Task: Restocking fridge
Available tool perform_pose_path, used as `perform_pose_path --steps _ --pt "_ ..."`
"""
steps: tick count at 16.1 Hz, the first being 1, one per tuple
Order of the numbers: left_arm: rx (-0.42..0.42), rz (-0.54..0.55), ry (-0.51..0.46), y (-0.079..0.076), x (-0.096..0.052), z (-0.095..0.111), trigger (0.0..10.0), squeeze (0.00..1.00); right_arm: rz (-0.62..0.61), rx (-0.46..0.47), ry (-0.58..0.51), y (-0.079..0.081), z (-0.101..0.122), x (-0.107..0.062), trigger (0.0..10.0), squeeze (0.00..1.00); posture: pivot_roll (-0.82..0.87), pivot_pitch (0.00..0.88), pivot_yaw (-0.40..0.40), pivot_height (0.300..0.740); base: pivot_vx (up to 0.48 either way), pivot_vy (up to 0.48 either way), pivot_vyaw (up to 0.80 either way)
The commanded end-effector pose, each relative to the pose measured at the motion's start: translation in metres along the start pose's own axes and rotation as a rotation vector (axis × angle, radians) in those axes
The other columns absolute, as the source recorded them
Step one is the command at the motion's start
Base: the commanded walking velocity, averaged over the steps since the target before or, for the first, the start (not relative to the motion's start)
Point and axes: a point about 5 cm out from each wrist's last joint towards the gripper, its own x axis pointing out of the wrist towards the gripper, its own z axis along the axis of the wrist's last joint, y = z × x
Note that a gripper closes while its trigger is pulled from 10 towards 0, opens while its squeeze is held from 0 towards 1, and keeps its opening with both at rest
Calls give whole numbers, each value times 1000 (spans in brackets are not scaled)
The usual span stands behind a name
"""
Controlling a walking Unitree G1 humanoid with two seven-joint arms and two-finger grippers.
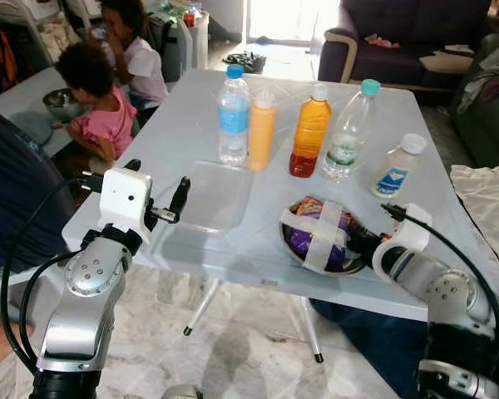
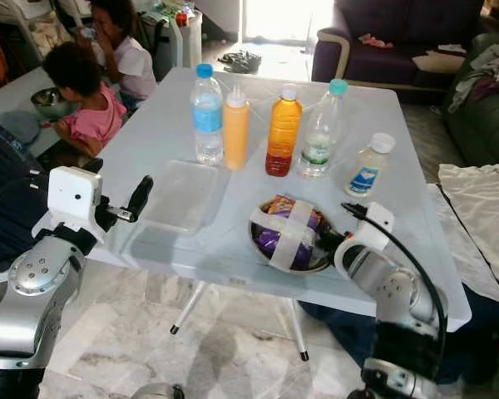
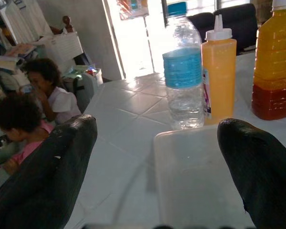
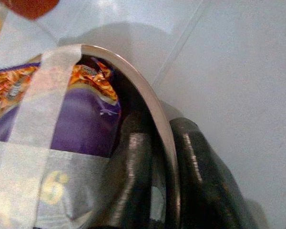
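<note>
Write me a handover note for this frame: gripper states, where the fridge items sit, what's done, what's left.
Right gripper: fingers shut on the rim of the metal bowl, one inside, one outside. The bowl holds taped-over snack packets and rests on the table.
Left gripper: open, empty, facing the clear plastic container near the table's front edge.
Standing in a row behind: water bottle, orange squeeze bottle, amber drink bottle, clear green-capped bottle, small white bottle.
Done: bowl gripped. Left: lift it, carry it to the fridge, then the rest. Two people sit beside the table's left.

A shiny metal bowl (image 1: 349, 264) and clear plastic tray (image 1: 209, 196) sit on the glossy table (image 1: 191, 116).
</note>
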Motion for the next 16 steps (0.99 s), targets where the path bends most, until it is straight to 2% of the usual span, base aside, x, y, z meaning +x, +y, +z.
perform_pose_path --steps 1,2,3,4,8,9,10,11,12,13,14,16 --pt "7 4 0 0 2 0 10000 0 -65 12 16 -12 -1 2 5294 0 51 29 -10 740 0 0 0" --pt "7 4 0 0 2 0 10000 0 -52 7 14 -10 1 2 10000 0 52 28 -11 740 0 0 0" --pt "6 5 -1 0 2 0 10000 0 -36 5 19 -8 1 3 10000 0 54 29 -13 740 0 0 0" --pt "7 5 -1 0 2 0 10000 0 -21 3 26 -7 0 3 10000 1000 55 29 -13 740 0 0 0" --pt "9 8 -1 1 1 0 10000 0 45 -20 85 -2 -7 7 10000 1000 57 31 -15 740 0 0 0" --pt "9 8 -1 1 1 0 10000 0 53 -25 96 -2 -8 7 10000 573 56 31 -15 740 0 0 0" --pt "10 8 -1 1 1 0 10000 0 80 -28 119 0 -11 7 10000 333 57 31 -16 740 0 0 0" --pt "11 8 -1 1 1 0 10000 0 105 -22 146 1 -15 7 10000 0 57 30 -16 740 0 0 0" --pt "11 7 -1 1 1 0 10000 0 137 -22 199 3 -24 7 1059 0 61 30 -17 740 0 0 0" --pt "11 7 0 1 1 0 10000 0 155 -29 237 4 -30 6 0 0 63 29 -16 740 0 0 0" --pt "13 7 0 1 2 0 10000 0 147 -79 271 1 -37 4 0 0 66 26 -17 740 0 0 0" --pt "14 8 1 1 2 0 10000 0 124 -99 284 -6 -39 5 0 0 66 25 -19 740 0 0 0"
